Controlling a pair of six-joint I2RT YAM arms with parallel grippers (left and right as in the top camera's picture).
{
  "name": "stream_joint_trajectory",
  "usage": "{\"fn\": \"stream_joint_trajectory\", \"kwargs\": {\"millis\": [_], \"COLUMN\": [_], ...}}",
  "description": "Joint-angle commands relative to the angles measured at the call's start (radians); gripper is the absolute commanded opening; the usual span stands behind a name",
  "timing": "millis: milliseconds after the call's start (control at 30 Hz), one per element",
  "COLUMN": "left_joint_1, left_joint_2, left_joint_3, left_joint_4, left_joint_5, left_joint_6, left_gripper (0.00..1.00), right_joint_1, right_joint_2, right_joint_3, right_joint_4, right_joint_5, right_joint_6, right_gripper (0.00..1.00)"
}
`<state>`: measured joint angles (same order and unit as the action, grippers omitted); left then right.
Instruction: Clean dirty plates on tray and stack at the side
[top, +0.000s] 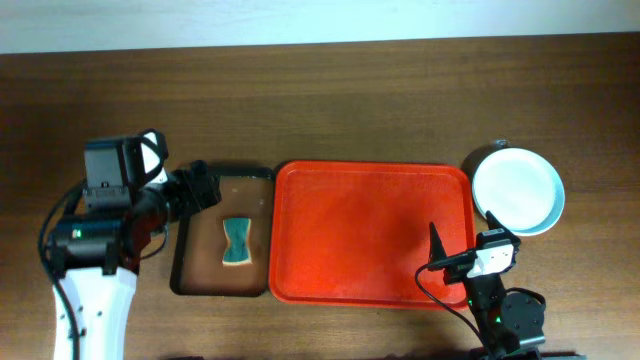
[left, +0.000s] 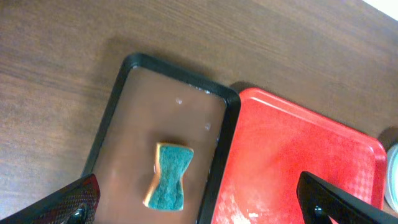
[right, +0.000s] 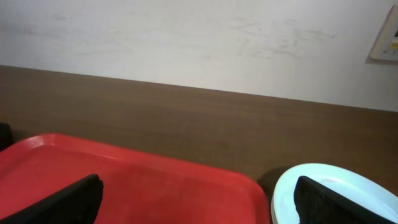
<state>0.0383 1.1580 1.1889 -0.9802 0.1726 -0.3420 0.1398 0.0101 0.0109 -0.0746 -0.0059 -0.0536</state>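
Observation:
The red tray (top: 370, 230) lies mid-table and holds nothing; it also shows in the left wrist view (left: 292, 155) and the right wrist view (right: 155, 186). A stack of pale mint-white plates (top: 517, 190) sits on the table just right of the tray's far right corner. Its top plate (right: 336, 186) looks clean, with no red smears. My left gripper (top: 200, 187) is open and empty over the far left of the black tray (top: 205, 270). My right gripper (top: 462, 250) is open and empty over the red tray's front right corner, in front of the plates.
A teal and yellow sponge (top: 237, 242) lies in the middle of the narrow black tray with a brown base, directly left of the red tray; the left wrist view shows the sponge (left: 169, 185) too. Brown wooden table all round, with a white wall behind.

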Motion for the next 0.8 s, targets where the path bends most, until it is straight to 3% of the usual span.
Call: {"fn": "stream_joint_trajectory", "kwargs": {"millis": [0,100,167,300,367,467,567,667,767], "left_joint_1": [-0.006,-0.006,-0.006,-0.006,-0.009,-0.017,-0.017,-0.019,-0.019], "left_joint_2": [-0.127,-0.296,-0.443,-0.798,-0.946,-1.043,-1.108,-1.153,-1.153], "left_joint_3": [-0.119,-0.349,-0.54,-0.852,-0.989,-1.106,-1.18,-1.18,-1.18], "left_joint_4": [0.0,0.105,0.353,1.048,1.248,1.352,1.356,1.178,0.965], "left_joint_5": [-0.015,-0.015,-0.009,0.043,0.041,0.04,0.03,-0.011,-0.016], "left_joint_6": [-0.01,-0.01,-0.01,-0.009,-0.002,-0.002,-0.002,0.005,0.169], "left_gripper": [0.99,0.99,0.99,0.99,0.99,0.99,0.99,0.99,0.99], "right_joint_1": [-0.003,-0.003,-0.003,-0.003,-0.003,-0.003,-0.003,-0.003,-0.003], "right_joint_2": [-0.006,-0.006,-0.006,-0.006,-0.006,-0.006,-0.006,-0.006,-0.006], "right_joint_3": [-0.005,-0.005,-0.005,-0.005,-0.005,-0.005,-0.005,-0.005,-0.005], "right_joint_4": [-0.005,-0.005,-0.005,-0.005,-0.005,-0.005,-0.005,-0.005,-0.005], "right_joint_5": [-0.01,-0.01,-0.01,-0.01,-0.01,-0.01,-0.01,-0.01,-0.01], "right_joint_6": [0.002,0.002,0.002,0.002,0.002,0.002,0.002,0.002,0.002], "right_gripper": [0.99,0.98,0.99,0.99,0.98,0.98,0.99,0.99,0.99]}}
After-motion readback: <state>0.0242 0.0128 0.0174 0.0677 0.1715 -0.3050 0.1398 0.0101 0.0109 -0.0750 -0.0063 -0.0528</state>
